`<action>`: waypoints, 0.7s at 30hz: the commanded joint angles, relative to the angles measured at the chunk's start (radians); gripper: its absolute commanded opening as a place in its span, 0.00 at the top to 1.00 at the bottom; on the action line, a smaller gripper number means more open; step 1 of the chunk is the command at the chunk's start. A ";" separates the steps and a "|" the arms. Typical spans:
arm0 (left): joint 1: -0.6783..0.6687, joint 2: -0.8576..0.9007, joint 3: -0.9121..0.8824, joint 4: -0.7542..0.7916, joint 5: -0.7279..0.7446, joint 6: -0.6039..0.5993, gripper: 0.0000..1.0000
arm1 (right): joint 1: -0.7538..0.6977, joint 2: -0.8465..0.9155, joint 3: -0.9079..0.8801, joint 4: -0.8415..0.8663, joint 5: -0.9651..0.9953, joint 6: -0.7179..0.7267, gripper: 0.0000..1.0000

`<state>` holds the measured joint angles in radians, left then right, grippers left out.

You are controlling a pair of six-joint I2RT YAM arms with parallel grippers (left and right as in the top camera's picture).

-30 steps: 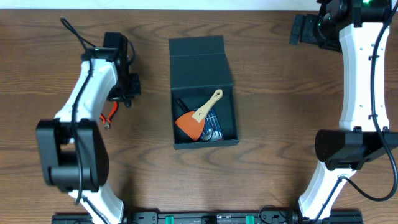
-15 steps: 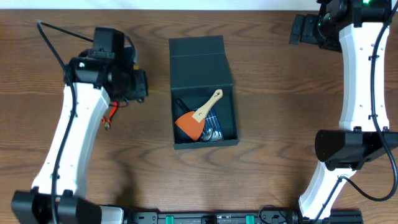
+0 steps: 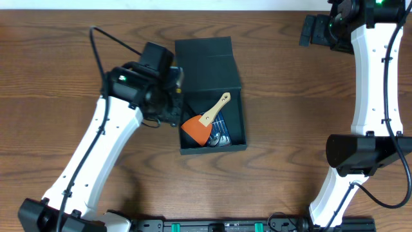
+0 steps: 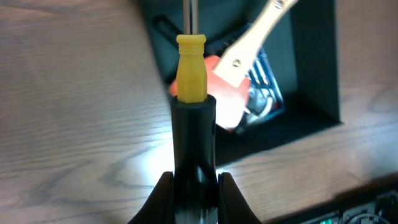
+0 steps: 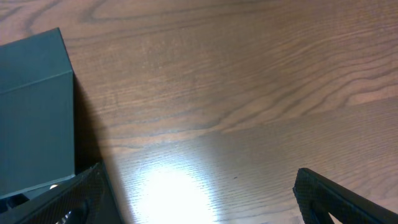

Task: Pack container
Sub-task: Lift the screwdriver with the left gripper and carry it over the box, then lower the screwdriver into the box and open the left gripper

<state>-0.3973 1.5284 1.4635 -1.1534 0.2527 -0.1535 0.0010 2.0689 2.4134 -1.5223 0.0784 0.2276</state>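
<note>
Container (image 3: 206,61) sits mid-worktop (image 3: 290,142), lid flap folded back on the far side, cavity open. Inside we note an orange scraper (image 3: 195,129) with a wooden handle, lying over darker items we cannot identify. Left end effector (image 4: 193,183) is clamped on a yellow-and-black screwdriver (image 4: 191,68), just at the container's left wall. Right end effector (image 3: 314,30) is at the far right corner, well apart from the container, fingers spread.

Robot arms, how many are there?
2. The left arm reaches to the container's left edge, holding a screwdriver; the right arm stands along the table's right side, away from it.
</note>
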 commanded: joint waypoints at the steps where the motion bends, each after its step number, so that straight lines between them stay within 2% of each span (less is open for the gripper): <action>1: -0.039 0.026 0.010 0.000 0.005 -0.002 0.94 | 0.000 -0.010 0.011 0.000 -0.001 0.011 0.01; 10: -0.104 0.155 0.010 0.006 0.005 -0.002 0.94 | 0.000 -0.010 0.011 0.000 -0.001 0.011 0.01; 21: -0.113 0.298 0.010 0.019 -0.003 0.022 0.94 | 0.000 -0.010 0.011 0.000 -0.001 0.011 0.01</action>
<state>-0.5079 1.8046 1.4635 -1.1320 0.2558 -0.1520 0.0010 2.0689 2.4134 -1.5223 0.0784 0.2276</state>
